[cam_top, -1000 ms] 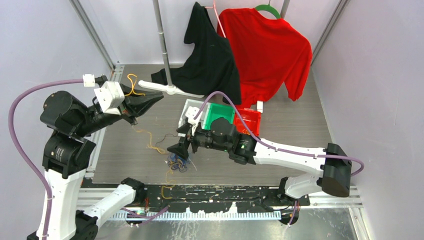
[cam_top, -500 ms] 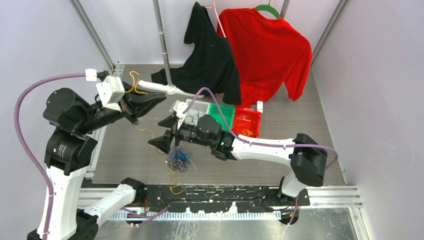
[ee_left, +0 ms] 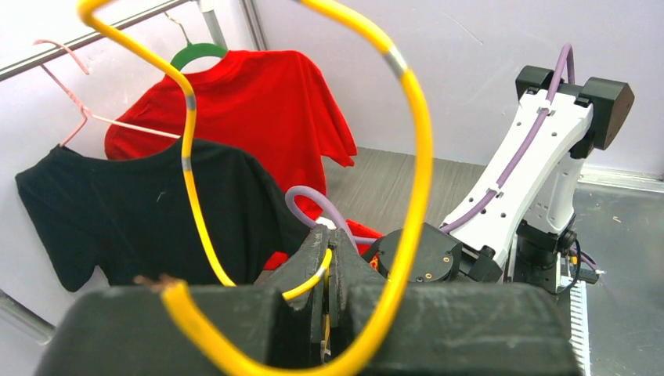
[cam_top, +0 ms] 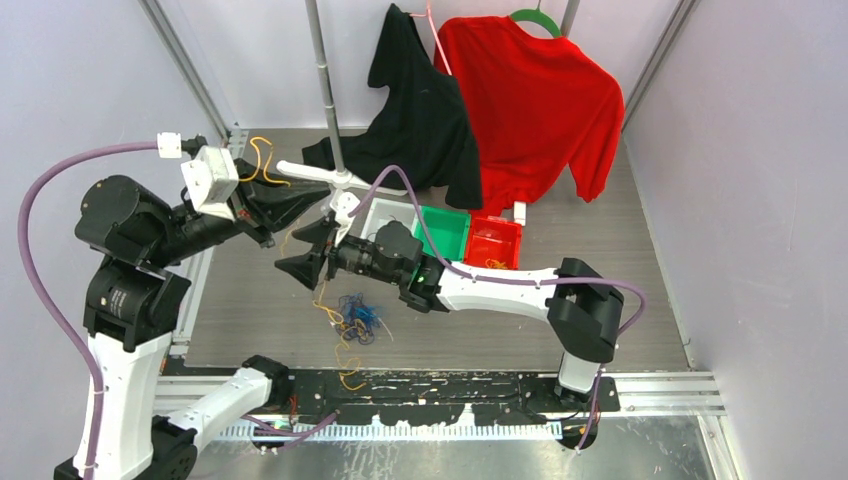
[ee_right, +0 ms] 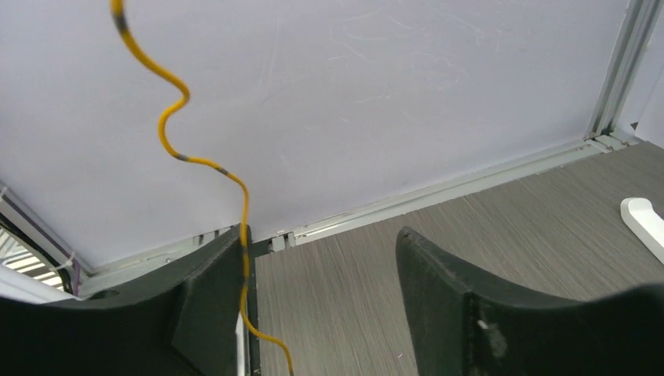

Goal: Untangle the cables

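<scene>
My left gripper [cam_top: 318, 198] is shut on a yellow cable [ee_left: 413, 141], held above the table at the left rear. The cable loops over the fingers in the left wrist view, and its free end [cam_top: 262, 160] curls behind the gripper. A thin strand [cam_top: 322, 295] hangs from it down to a small tangle of blue, dark and orange cables [cam_top: 357, 318] on the table. My right gripper [cam_top: 297, 264] is open just below the left one. In the right wrist view the yellow strand [ee_right: 244, 227] runs along the inner face of its left finger [ee_right: 210, 282]. The jaws stand wide apart.
White, green [cam_top: 441, 229] and red [cam_top: 495, 243] bins stand behind the right arm. A black shirt [cam_top: 420, 110] and a red shirt [cam_top: 535, 100] hang on a rack whose white foot [cam_top: 305, 172] lies by the left gripper. An orange strand [cam_top: 347, 372] lies at the front edge.
My right gripper has moved left and back, from over the tangle up to the hanging yellow strand. My left gripper stayed shut on the cable and shifted slightly.
</scene>
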You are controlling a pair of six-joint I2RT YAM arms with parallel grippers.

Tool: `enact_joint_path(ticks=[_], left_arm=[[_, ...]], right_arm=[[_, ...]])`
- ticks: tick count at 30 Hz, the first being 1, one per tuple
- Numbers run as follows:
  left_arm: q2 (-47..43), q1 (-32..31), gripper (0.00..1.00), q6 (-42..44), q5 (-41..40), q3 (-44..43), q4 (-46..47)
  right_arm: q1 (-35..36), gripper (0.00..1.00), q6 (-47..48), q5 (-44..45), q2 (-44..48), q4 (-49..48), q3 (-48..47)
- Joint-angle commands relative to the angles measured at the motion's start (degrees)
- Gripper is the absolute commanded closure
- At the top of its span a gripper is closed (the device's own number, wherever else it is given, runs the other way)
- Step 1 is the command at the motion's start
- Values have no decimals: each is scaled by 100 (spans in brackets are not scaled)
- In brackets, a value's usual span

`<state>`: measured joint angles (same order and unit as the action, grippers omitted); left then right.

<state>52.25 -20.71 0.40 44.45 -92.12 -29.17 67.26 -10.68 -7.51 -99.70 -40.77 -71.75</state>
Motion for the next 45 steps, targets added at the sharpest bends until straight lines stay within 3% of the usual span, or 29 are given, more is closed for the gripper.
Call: enact_joint_path(ticks=[1,5,7,8,13,15,18,21,25,26,28,29,32,38,41,45], left_arm=[[-39,7,100,-78,84,-210,265],[-126,12,100,-30,-70,-48,245],[-231,14,100,59,-240,139,234],[-303,12,100,109,-381,273,248],[-545,13,100,441,-923,1077,52],[-518,8,100,482,-648,1295,-234],[-244,10,96,630,395,1338,-1115],[80,-64,78,808,792,1337,-1743],[472,-418,50,1806,581,1008,-2768],[574,-529,32,2093,449,899,-3073],[795,-753,10,2623,15,674,-3651],[856,-849,6,2853,-259,593,-3888],[844,-932,0,3287,-874,590,-4218],[704,-944,1,3923,-1569,740,-4691],[667,-944,1,3949,-1713,795,-4665],[598,-944,0,3927,-1773,809,-4534]], right_arm=[[-16,38,93,99,86,-403,-145],[-209,83,-305,-46,387,-399,136],[-355,97,-670,245,668,-792,632],[-440,99,-871,379,816,-1008,861],[-854,99,-1864,720,1511,-1709,1816],[-944,99,-2198,782,1680,-1882,2020],[-1077,99,-2627,953,1889,-1963,2204],[-1420,99,-3277,1041,2173,-2102,2522],[-1769,99,-3250,1278,2711,-1723,2930],[-1853,99,-3156,1366,2867,-1586,3028],[-2046,99,-2943,1486,3252,-1173,3191],[-2126,99,-2724,1507,3437,-880,3241],[-2266,99,-1893,1733,4031,346,3251],[-2401,99,-136,3070,4670,3031,2923],[-2473,99,495,3569,4545,3691,2695],[-2624,99,989,3971,4214,3804,2546]])
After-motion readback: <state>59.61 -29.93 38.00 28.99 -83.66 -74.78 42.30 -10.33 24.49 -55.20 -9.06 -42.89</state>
